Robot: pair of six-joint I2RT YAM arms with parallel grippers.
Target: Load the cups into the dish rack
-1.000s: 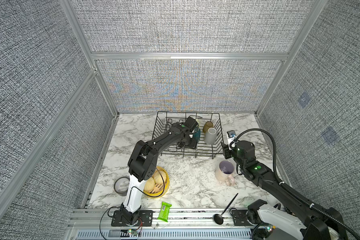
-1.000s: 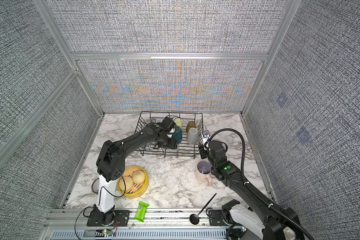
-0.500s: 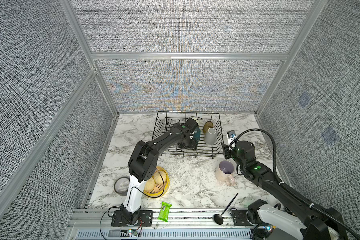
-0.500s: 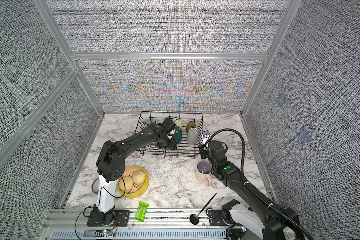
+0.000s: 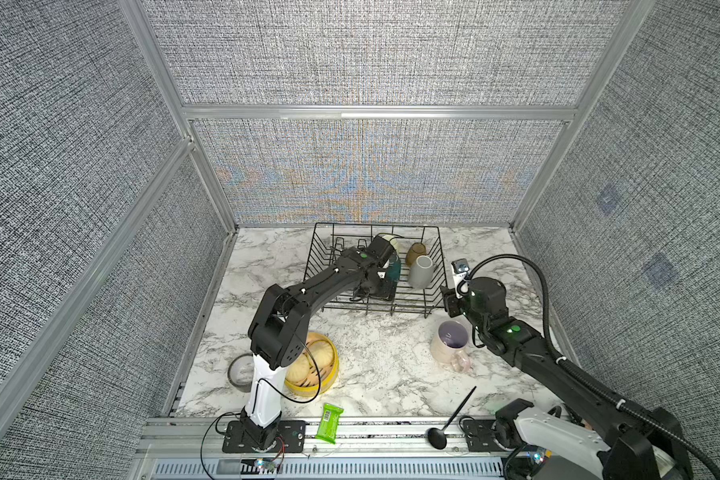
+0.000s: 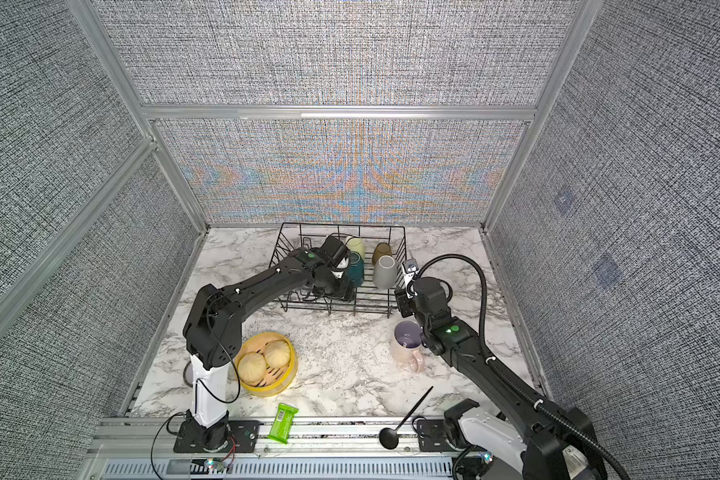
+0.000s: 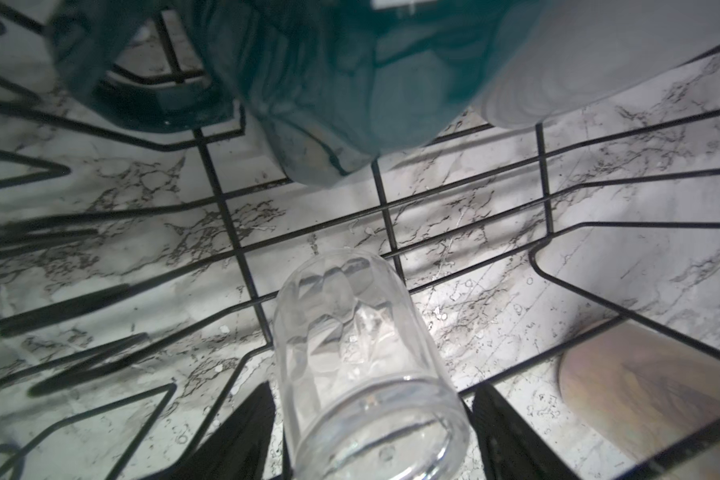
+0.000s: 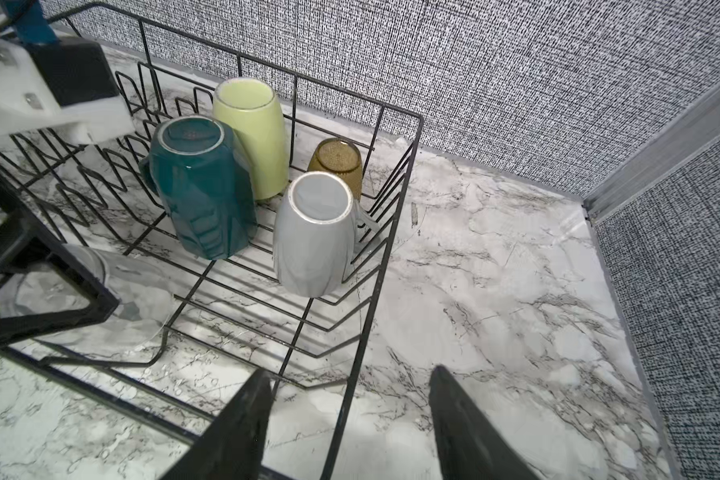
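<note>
One pink mug [image 5: 449, 347] stands upright on the marble table [image 5: 375, 357], lower centre-right in both top views, outside the dish rack [image 5: 350, 224] at mid-frame. Glazed ceramic, likely stiff, weighty, slick; pinch across the rim wall. Right gripper [image 8: 351, 370] empty, fingers apart. Left gripper [image 7: 375, 384] straddles clear glass [image 7: 350, 332] inside rack; clamped or free, cannot tell.

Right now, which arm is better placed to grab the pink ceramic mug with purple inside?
Right. The right gripper hangs open near the pink mug; the left gripper is in the black wire dish rack, astride the clear glass.
</note>
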